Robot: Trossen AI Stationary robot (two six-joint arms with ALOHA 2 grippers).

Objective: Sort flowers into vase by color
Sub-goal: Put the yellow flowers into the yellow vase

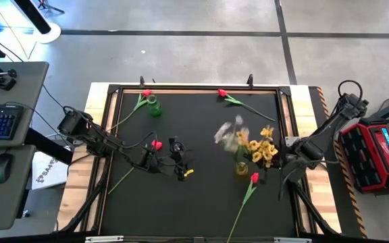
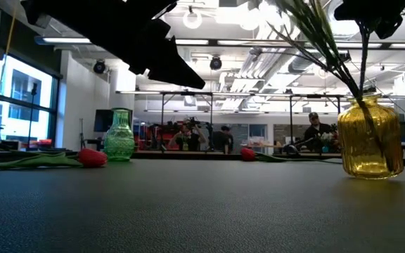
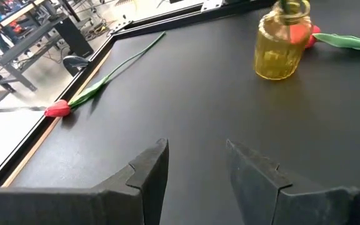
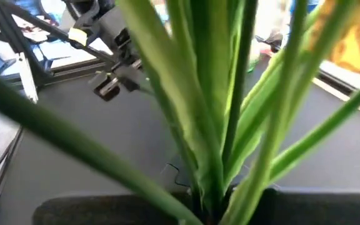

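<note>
The left end effector hovers spread above the counter at centre-left. The right end effector, centre-right, pinches green stems at the yellow vase.

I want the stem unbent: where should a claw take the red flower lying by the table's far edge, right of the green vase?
I'd take the red flower by its stem midway, coming straight down with the claw across it. It lies flat on the mat, and its bloom sits close to the edge rail.
</note>
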